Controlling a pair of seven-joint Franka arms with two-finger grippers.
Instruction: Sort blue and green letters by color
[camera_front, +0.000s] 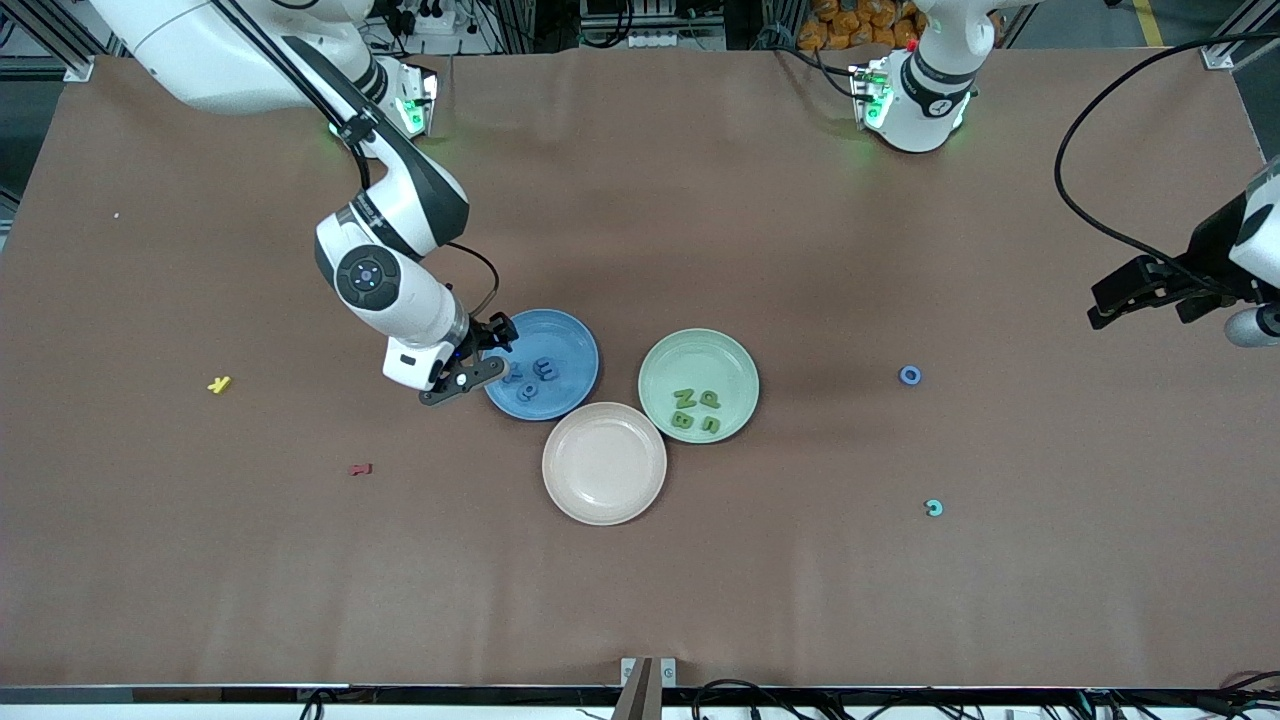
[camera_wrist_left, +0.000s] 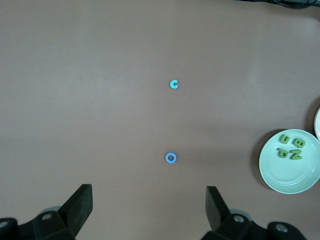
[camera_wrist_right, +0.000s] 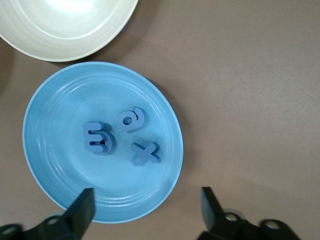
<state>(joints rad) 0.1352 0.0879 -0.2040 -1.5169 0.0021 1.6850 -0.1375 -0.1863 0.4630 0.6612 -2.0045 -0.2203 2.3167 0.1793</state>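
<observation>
We see the right gripper spread open, empty, over the rim of the blue plate; beneath it lie blue letters E, X and a rounded one. The left gripper waits open above bare table near the blue ring. Green letters sit in the green plate.

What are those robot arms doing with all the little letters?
They are sorting foam letters by color. The right gripper hangs open over the edge of the blue plate, which has blue letters in it. The green plate beside it holds four green letters. The pale pink plate has nothing in it. One blue ring lies on the table toward the left arm's end, where the left gripper waits open.
</observation>
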